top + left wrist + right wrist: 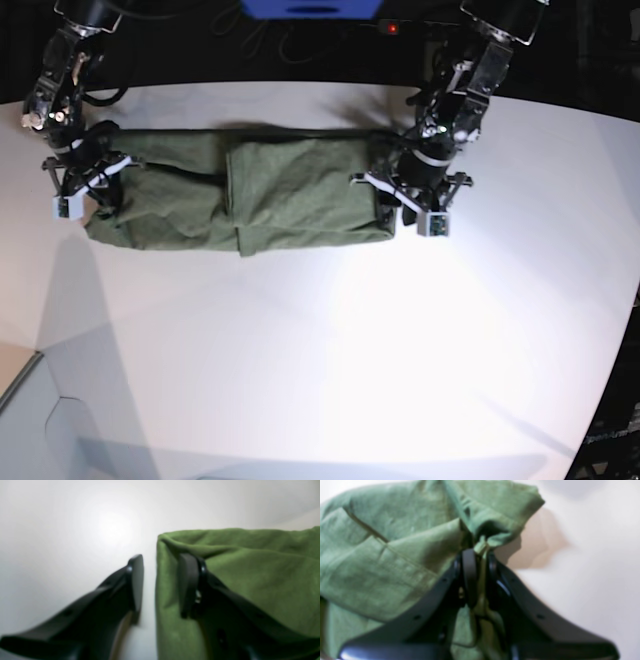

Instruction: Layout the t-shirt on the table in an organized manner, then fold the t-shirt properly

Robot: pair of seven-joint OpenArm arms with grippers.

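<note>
The olive-green t-shirt (250, 195) lies folded into a long strip across the far part of the white table (330, 350). My right gripper (88, 195) is at the strip's left end. In the right wrist view that gripper (481, 575) is shut on a bunched fold of the t-shirt (382, 562). My left gripper (402, 205) sits at the strip's right end. In the left wrist view this gripper (161, 585) is open and straddles the t-shirt's (250, 575) edge, with one finger (187, 585) over the cloth and the other finger (136, 582) over bare table (62, 542).
A blue object (315, 8) and dark cables lie beyond the table's far edge, next to a small red light (392, 28). The table's curved edge (612, 370) runs down the right side. Its corner drops off at the lower left (25, 385).
</note>
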